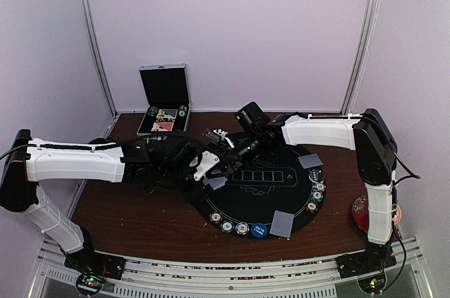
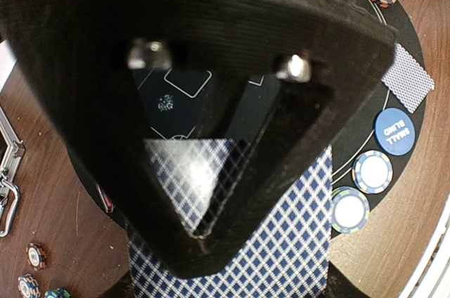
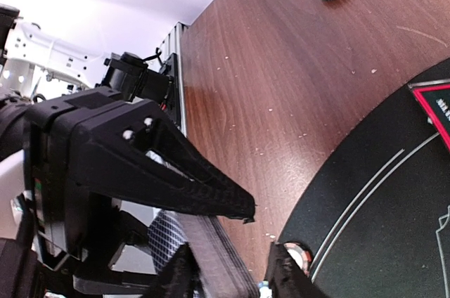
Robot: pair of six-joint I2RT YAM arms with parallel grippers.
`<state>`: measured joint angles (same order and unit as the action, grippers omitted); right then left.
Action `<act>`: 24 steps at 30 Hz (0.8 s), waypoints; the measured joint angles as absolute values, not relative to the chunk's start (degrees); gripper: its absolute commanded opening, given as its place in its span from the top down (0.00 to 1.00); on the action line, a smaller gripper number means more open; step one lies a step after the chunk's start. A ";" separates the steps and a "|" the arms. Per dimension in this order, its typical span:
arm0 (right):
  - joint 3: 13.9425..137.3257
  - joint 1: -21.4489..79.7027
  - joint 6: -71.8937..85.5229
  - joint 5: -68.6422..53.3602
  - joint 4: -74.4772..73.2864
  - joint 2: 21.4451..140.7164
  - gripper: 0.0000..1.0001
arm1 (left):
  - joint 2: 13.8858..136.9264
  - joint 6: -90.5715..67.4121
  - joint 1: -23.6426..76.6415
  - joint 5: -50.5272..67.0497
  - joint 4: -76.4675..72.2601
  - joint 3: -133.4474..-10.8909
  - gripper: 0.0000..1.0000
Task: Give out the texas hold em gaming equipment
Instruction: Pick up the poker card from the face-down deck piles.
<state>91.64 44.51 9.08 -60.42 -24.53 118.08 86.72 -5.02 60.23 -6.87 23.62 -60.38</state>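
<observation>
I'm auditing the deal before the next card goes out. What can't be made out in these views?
- Top view: both sets of fingertips, lost among dark overlapping arms at the mat edge.
- Left wrist: left gripper covers most of the deck; grip unclear.
- Right wrist: right gripper cut off by the bottom edge; pinch on deck unclear.
- Top view: red cup mostly behind the right arm; case contents too small.

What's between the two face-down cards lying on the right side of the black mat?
A short row of poker chips along the edge of the mat, between the far card and the near card; the top view shows it.
</observation>
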 measured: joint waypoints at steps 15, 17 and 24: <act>91.48 41.41 5.58 -60.58 -27.42 117.69 0.78 | 87.35 -5.02 60.14 -7.53 24.16 -60.25 0.37; 91.48 41.19 4.82 -60.84 -28.01 117.62 0.80 | 87.37 -5.02 60.14 -7.51 24.18 -60.25 0.37; 92.20 40.86 0.80 -63.13 -32.75 117.54 0.92 | 87.44 -4.97 60.23 -7.27 24.38 -60.25 0.37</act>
<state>92.20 40.86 0.80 -63.13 -32.75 117.54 87.44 -4.97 60.23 -7.27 24.38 -60.25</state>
